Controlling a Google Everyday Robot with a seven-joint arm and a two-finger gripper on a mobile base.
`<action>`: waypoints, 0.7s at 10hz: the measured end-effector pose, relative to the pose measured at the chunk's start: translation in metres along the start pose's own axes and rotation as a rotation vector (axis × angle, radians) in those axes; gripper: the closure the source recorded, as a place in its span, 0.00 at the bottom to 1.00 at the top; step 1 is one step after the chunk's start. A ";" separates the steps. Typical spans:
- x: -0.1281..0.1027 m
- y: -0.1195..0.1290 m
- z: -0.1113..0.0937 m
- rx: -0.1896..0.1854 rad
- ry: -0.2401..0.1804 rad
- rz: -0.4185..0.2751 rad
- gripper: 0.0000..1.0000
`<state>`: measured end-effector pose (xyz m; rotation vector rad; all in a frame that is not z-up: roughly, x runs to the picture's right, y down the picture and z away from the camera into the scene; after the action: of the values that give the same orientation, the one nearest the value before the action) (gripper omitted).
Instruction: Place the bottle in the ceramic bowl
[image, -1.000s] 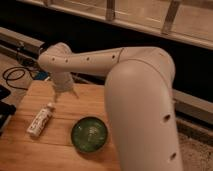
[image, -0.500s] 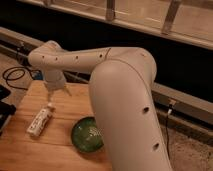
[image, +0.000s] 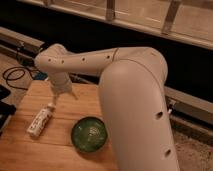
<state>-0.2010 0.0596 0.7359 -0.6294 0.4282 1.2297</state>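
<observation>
The bottle (image: 40, 121) lies on its side near the left edge of the wooden table (image: 22, 152), and its dark label marks cannot be read. The gripper (image: 52, 103) hangs at the bottle's far end; it is partly open. The bowl (image: 89, 134) sits near the bottle's right, apart from it. Bare wood lies in front, and the white arm (image: 135, 110) crowds its right side.

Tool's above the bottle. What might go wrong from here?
1. The tool sits over the far end of the bottle, not its middle; a grasp there may slip.
2. The bottle lies flat near the left edge of the table; a nudge might push it off.
3. The bowl sits close beside the arm; a swing could bump it.
</observation>
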 end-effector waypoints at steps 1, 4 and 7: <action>0.002 0.001 0.003 -0.005 0.005 -0.010 0.35; -0.013 0.028 0.015 -0.026 0.017 -0.061 0.35; -0.049 0.080 0.024 -0.072 -0.022 -0.102 0.35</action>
<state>-0.2920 0.0555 0.7675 -0.6906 0.3306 1.1574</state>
